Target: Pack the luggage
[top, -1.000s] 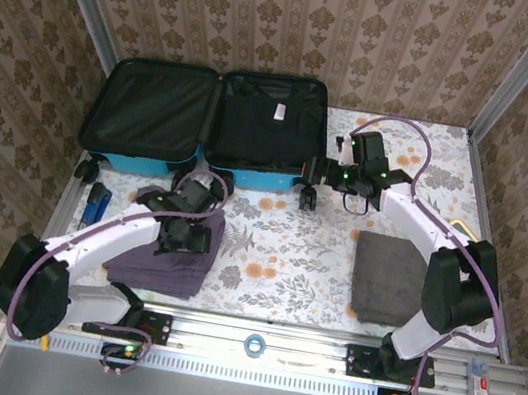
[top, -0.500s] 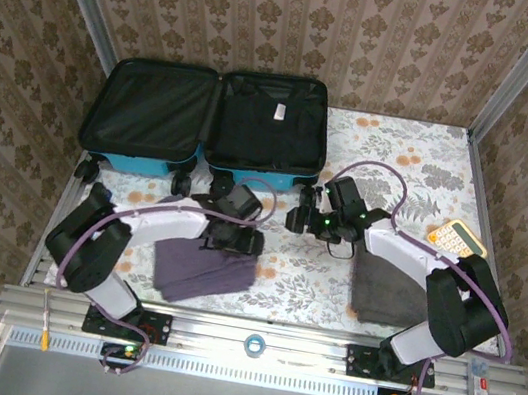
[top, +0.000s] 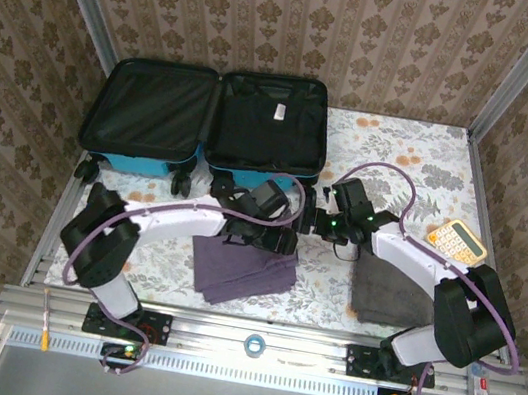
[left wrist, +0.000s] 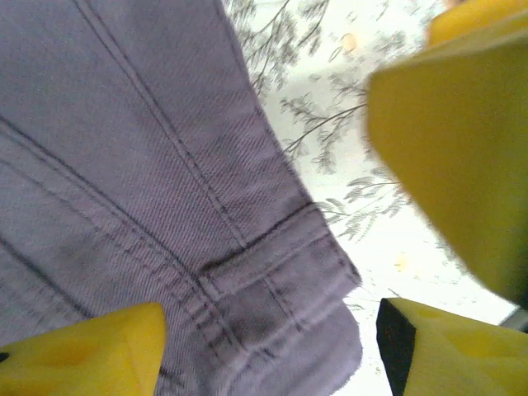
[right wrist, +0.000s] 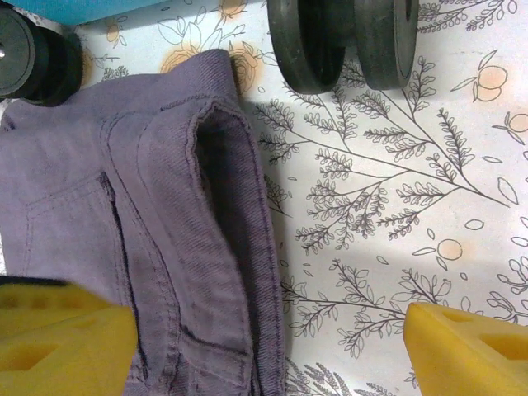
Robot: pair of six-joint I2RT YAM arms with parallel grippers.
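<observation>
Turquoise at far left: the luggage (top: 139, 158), splayed open flat on the tabletop (top: 394, 148), black lining up, dark clothing (top: 261, 126) lying in the right half. Just in front of its wheels (top: 182, 184), a folded purple denim garment (top: 242, 265), with the left claw (top: 272, 238) over its far edge and the right claw (top: 310, 224) at its far right corner. Further right, a folded grey cloth (top: 386, 284) and a yellow calculator (top: 458, 240), both apart from the claws.

Looks like the step of getting the denim into the case. Calls next for a firm pinch on the fold, then a lift over the wheels and the near wall.

From the left wrist: yellow fingers (left wrist: 82, 355) spread wide, the denim's hemmed corner lying between, nothing pinched. From the right wrist: pads (right wrist: 62, 338) likewise wide, straddling the thick folded edge. Also catches two black wheels just beyond the cloth, a closeness far harder to judge from above.
</observation>
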